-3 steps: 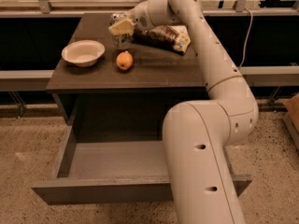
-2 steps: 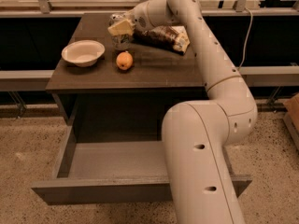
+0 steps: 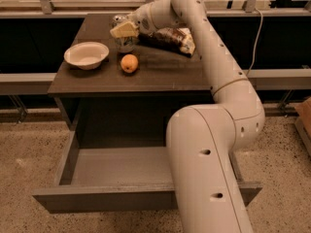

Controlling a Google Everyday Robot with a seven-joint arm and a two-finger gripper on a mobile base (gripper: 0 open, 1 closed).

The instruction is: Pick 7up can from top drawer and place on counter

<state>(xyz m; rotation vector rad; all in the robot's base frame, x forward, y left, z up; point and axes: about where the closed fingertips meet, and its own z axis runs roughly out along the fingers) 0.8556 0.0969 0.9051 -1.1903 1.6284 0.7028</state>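
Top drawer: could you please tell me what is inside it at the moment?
Only bare grey floor shows in the drawer; the arm covers its right part. The can is up on the counter, with the gripper at it.

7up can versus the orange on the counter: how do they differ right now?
The 7up can is a silvery upright cylinder; the orange is a round, orange-coloured ball. The can stands farther back, with the gripper against it and covering its upper part; the orange lies free nearer the front edge. Both rest on the counter, and neither is in the open top drawer.
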